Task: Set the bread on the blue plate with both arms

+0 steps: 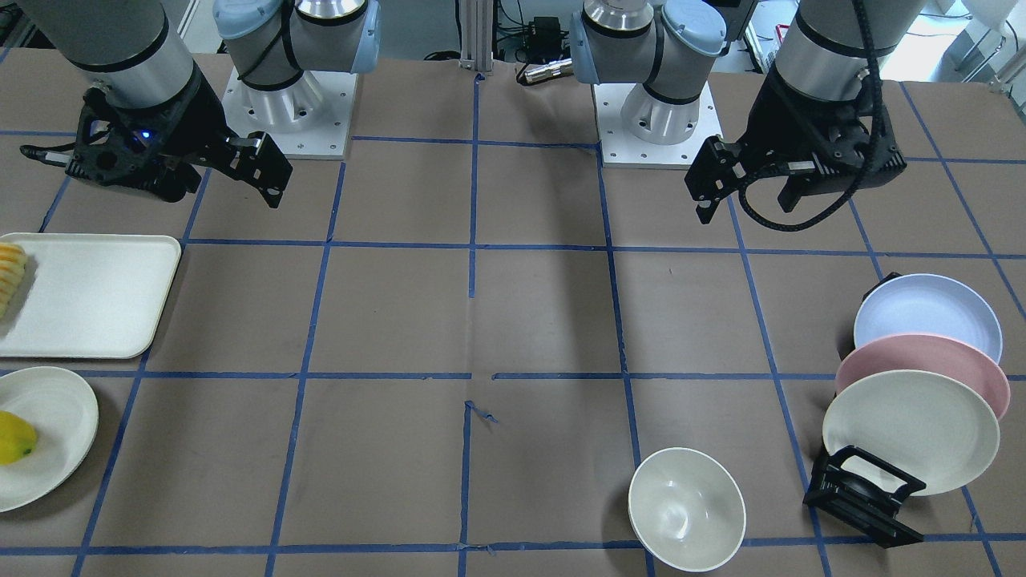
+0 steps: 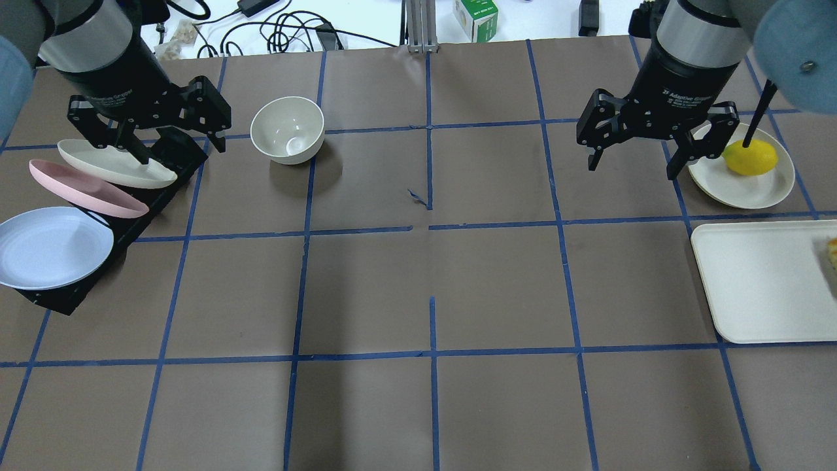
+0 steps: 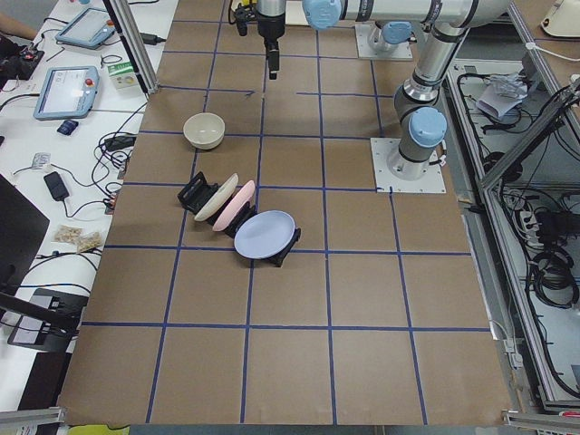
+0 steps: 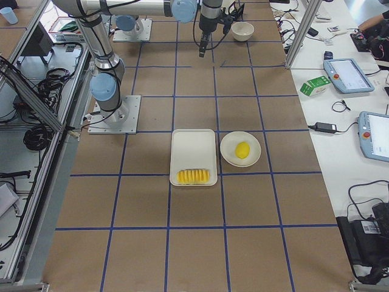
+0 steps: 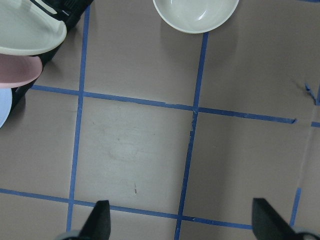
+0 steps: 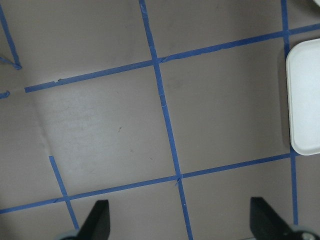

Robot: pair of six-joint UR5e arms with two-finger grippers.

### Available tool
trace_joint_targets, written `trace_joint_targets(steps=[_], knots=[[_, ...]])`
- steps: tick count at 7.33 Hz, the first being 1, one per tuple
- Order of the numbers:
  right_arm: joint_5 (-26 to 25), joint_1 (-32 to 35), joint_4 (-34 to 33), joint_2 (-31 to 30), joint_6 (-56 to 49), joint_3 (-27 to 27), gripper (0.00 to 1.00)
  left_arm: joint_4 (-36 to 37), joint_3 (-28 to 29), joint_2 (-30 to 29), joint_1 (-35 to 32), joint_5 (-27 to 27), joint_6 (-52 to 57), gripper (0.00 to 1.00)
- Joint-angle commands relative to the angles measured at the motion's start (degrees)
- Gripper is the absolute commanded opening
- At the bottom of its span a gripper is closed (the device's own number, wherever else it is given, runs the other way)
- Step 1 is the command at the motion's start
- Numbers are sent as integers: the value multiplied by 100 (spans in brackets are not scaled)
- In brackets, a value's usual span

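Observation:
The bread (image 4: 193,176) lies across the near end of a white tray (image 4: 193,146); only its end shows in the front view (image 1: 10,276) and in the overhead view (image 2: 832,252). The blue plate (image 2: 49,247) leans in a black rack (image 2: 65,294) as the plate nearest the robot, and also shows in the front view (image 1: 926,312). My left gripper (image 2: 180,147) is open and empty over bare table, right of the rack. My right gripper (image 2: 632,167) is open and empty over bare table, left of the lemon plate.
A pink plate (image 2: 85,190) and a cream plate (image 2: 114,163) lean in the same rack. A cream bowl (image 2: 288,129) stands right of the left gripper. A yellow lemon (image 2: 750,157) lies on a cream plate (image 2: 771,190) beyond the tray (image 2: 758,281).

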Motion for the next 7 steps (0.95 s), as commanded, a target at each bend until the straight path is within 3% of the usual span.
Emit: trace_joint_targets(steps=[1, 3, 5, 7], knots=[[-65, 0, -9, 35, -72, 1, 100, -148, -45, 60, 803, 1019, -1, 100], [-109, -244, -17, 61, -72, 79, 100, -130, -90, -176, 2550, 990, 112, 100], [-101, -1321, -44, 61, -1163, 272, 100, 280, -203, -667, 3250, 1033, 226, 100], [-144, -2394, -892, 79, -2597, 788, 100, 1594, -545, -1326, 3690, 1025, 271, 100]])
